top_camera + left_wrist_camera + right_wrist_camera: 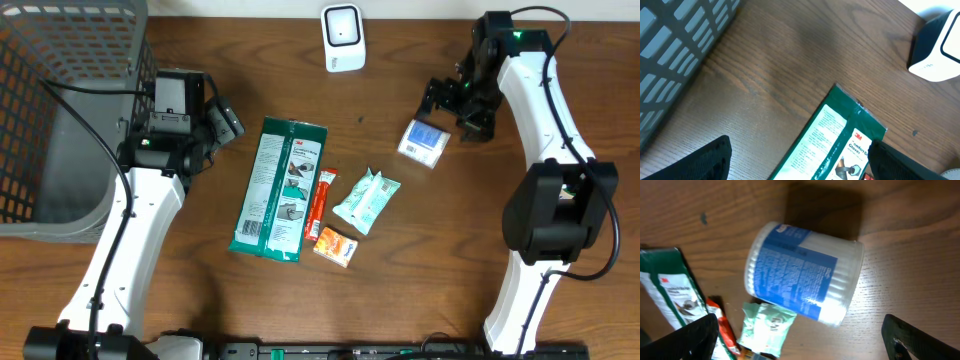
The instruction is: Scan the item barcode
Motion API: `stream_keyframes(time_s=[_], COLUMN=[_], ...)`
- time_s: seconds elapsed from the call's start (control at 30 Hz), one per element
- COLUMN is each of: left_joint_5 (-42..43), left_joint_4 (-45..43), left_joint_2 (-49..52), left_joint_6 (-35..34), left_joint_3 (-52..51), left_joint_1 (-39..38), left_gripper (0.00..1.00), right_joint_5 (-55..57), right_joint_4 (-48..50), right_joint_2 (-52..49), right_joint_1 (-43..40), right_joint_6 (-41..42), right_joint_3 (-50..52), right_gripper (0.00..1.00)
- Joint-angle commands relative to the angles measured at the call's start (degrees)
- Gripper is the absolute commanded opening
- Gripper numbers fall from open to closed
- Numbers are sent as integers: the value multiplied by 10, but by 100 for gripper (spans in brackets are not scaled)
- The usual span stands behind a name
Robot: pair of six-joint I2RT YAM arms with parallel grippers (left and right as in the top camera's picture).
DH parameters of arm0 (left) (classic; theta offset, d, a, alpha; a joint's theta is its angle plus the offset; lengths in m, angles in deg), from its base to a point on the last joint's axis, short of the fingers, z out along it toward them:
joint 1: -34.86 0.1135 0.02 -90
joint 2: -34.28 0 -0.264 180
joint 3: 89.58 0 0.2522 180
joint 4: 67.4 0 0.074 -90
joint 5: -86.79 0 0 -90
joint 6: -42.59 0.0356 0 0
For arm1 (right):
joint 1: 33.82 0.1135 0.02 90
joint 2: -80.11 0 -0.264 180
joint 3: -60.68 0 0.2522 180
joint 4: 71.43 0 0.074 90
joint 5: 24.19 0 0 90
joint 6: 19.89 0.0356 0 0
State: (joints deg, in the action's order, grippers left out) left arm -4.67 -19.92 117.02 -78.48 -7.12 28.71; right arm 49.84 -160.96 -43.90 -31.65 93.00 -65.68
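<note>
Left pincer [222, 122] spread wide, holding nothing, right pincer [452, 110] spread wide over one swab tub [424, 142], one green glove packet [279, 188], one scanner [342, 37], one basket [60, 60] far left.

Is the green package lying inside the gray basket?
No, the green package lies flat on the wooden table, outside the gray basket.

The scanner [342, 38] stands behind the glove pack [279, 188]; the basket [40, 100] lies left.
</note>
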Motion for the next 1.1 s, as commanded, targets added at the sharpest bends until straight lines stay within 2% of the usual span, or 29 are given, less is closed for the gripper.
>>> stream_keyframes(time_s=[0.0,0.03,0.23,0.37,0.4,0.43,0.5,0.53,0.6,0.63,0.93,1.07], left_joint_5=[-1,-1,-1,-1,-1,-1,-1,-1,-1,-1,-1,-1], left_joint_4=[1,1,1,1,1,1,1,1,1,1,1,1], left_joint_2=[-1,-1,-1,-1,-1,-1,-1,-1,-1,-1,-1,-1], left_joint_6=[10,10,10,10,10,10,10,10,10,10,10,10], left_joint_3=[5,5,5,5,5,5,5,5,5,5,5,5], left_joint_1=[1,1,1,1,1,1,1,1,1,1,1,1], left_gripper=[85,85,85,85,85,85,85,85,85,85,85,85], right_joint_5=[-4,-4,-4,-4,-3,1,11,9,9,9,11,3], right_joint_4=[-2,-3,-18,-18,-18,-18,-1,16,39,49,137,144], right_joint_2=[16,18,27,31,31,29,22,17,13,10,9,9], right_joint_1=[19,21,15,16,16,16,13,10,7,6,0,1], right_joint_6=[-127,-185,-320,-481,-521,-559,-573,-559,-533,-525,-516,-505], right_joint_3=[16,14,-34,-57,-57,-57,-57,-56,-50,-46,62,96], right_gripper=[99,99,99,99,95,84,55,31,12,8,7,6])
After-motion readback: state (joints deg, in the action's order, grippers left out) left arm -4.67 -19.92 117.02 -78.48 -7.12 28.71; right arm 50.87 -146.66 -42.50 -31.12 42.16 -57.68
